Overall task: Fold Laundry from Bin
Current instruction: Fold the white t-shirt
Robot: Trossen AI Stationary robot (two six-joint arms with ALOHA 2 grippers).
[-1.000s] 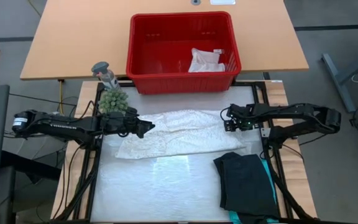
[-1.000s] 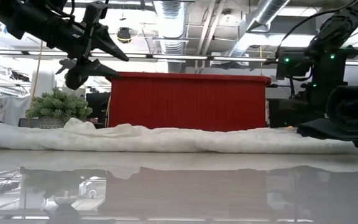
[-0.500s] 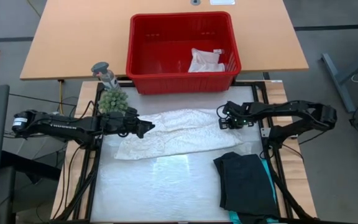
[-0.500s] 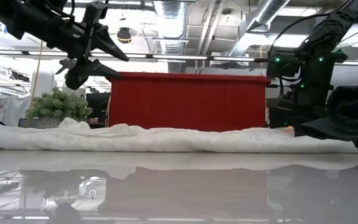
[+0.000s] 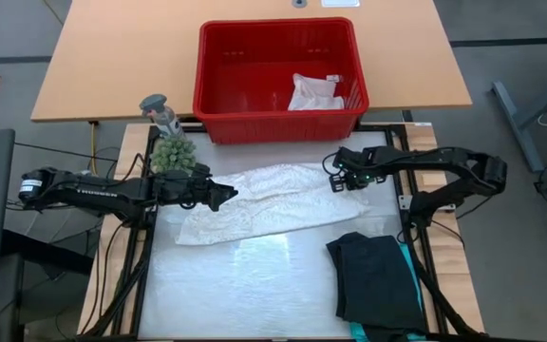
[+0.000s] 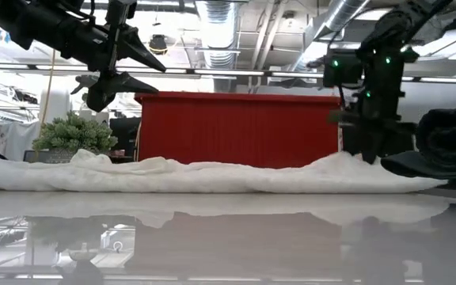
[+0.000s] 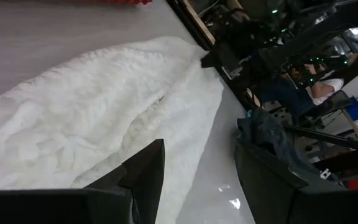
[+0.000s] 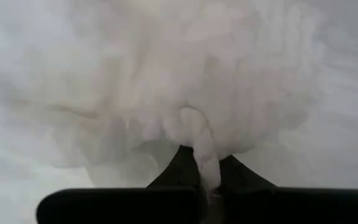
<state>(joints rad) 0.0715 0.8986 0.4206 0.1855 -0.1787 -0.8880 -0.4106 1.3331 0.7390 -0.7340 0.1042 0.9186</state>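
1. The left gripper (image 5: pixel 228 195) is hovering above the left end of the large white lacy top (image 5: pixel 259 201), its two dark fingers (image 7: pixel 143 174) standing apart with nothing between them.
2. A small green potted plant (image 5: pixel 172 152) and a spray bottle with a grey top (image 5: pixel 161 113) are standing just beyond the lacy top's left end, beside the left front corner of the rectangular red plastic bin (image 5: pixel 280 119).
3. The large white lacy top is lying spread lengthwise across the pale glossy worktop (image 5: pixel 235 285), in front of the red bin; in the low view it is forming a long low ridge (image 6: pixel 212 176) that is rising to a small peak at its right end.
4. A small white crumpled cloth (image 5: pixel 314 92) is sitting inside the red bin, in its right near corner, behind the lacy top.
5. The right gripper (image 5: pixel 338 180) is pinching the right end of the lacy top; the right wrist view is showing a bunched fold of white fabric (image 8: pixel 201 146) clamped between its closed fingers.
6. A folded black garment (image 5: pixel 376 280) is resting on the worktop in front of the lacy top's right end, with a teal edge (image 5: pixel 412 275) peeking out along its right side.
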